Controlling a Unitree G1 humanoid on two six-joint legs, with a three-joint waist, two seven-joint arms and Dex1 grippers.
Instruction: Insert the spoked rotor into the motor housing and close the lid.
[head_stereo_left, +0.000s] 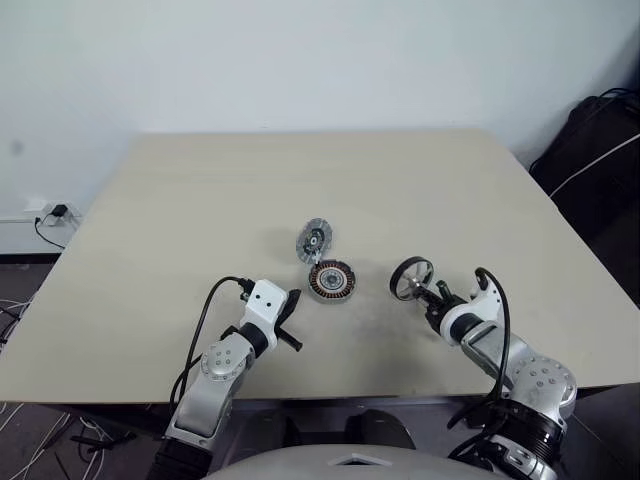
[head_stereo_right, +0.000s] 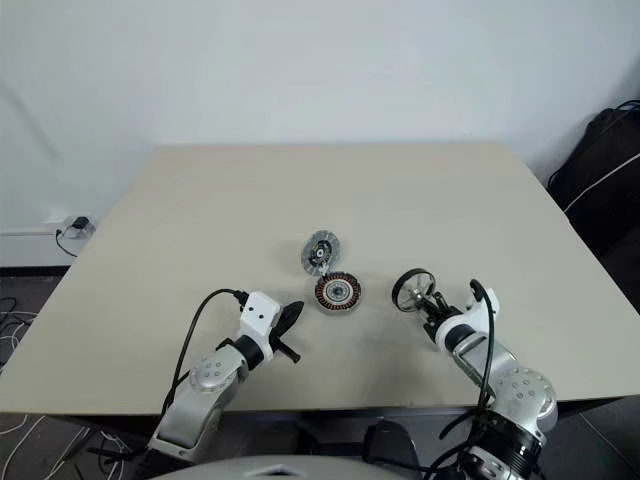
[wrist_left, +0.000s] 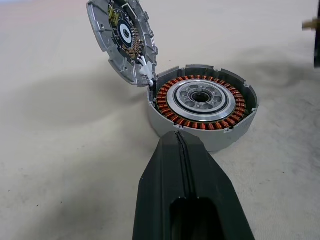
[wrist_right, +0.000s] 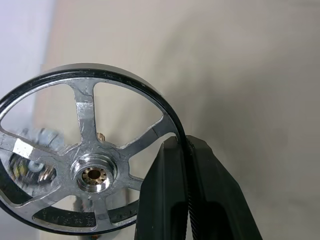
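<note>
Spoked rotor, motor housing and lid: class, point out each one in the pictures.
spoked rotor (wrist_right: 92, 174), right wrist view, on its central hub.
motor housing (wrist_left: 201, 98), left wrist view, on the silver centre inside the copper windings.
lid (wrist_left: 123, 36), left wrist view, on its dark hub; it stands tilted open.

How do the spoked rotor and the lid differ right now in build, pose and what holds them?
The spoked rotor is an open wheel with gaps between its spokes; the lid is a solid ribbed disc packed with small parts. The rotor is pinched at its rim by the right gripper; the lid leans open at the edge of the motor housing, in no gripper. The rotor is right of the housing, the lid behind it. Both are round, silver metal.
</note>
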